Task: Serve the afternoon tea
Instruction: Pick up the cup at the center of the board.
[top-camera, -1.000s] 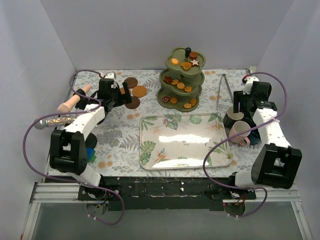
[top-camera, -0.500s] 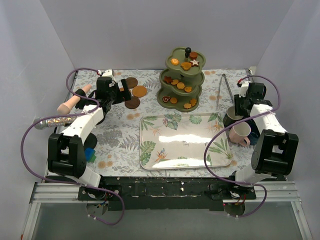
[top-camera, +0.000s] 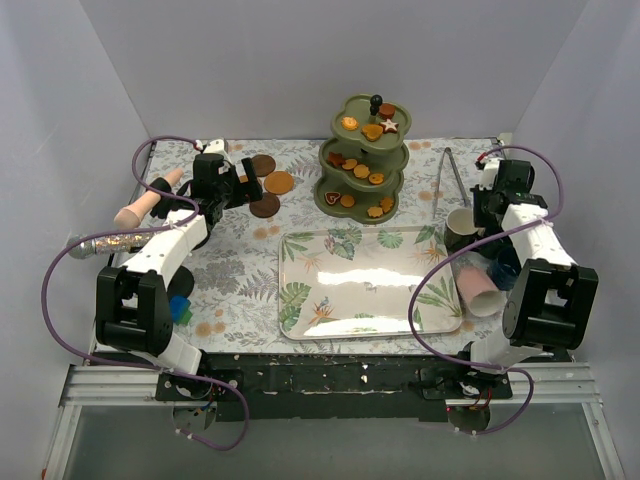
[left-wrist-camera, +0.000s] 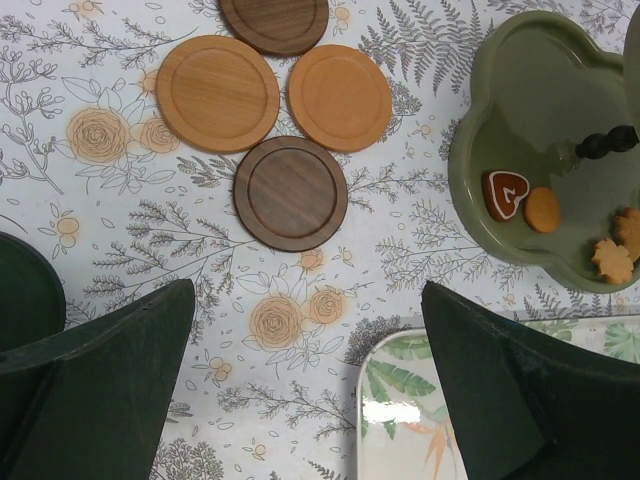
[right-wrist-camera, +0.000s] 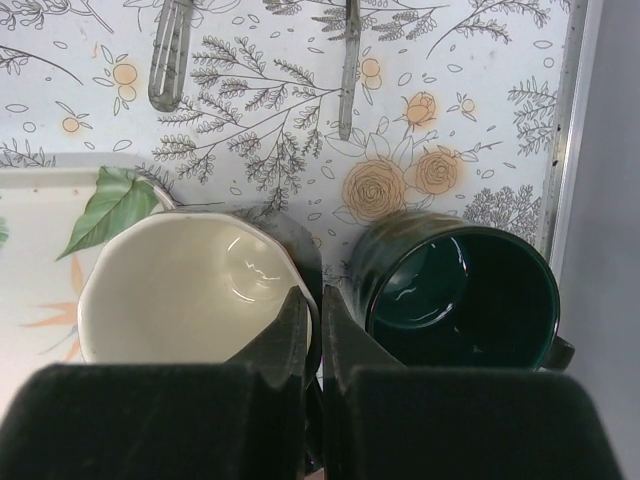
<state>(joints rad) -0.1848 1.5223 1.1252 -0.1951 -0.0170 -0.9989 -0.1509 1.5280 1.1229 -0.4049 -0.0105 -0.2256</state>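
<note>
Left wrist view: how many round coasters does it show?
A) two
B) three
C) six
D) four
D: two light orange coasters lie side by side, and there are two dark brown coasters, the far one cut off by the top edge.

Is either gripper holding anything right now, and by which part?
Right gripper: jaws pinch the white mug by its rim wall, beside the green mug. Left gripper: open, holding nothing.

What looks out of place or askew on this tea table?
The pink mug appears to lie on its side by the tray's right edge, while the white mug and green mug stand upright. The glittery microphone at the left edge seems unrelated to tea.
</note>
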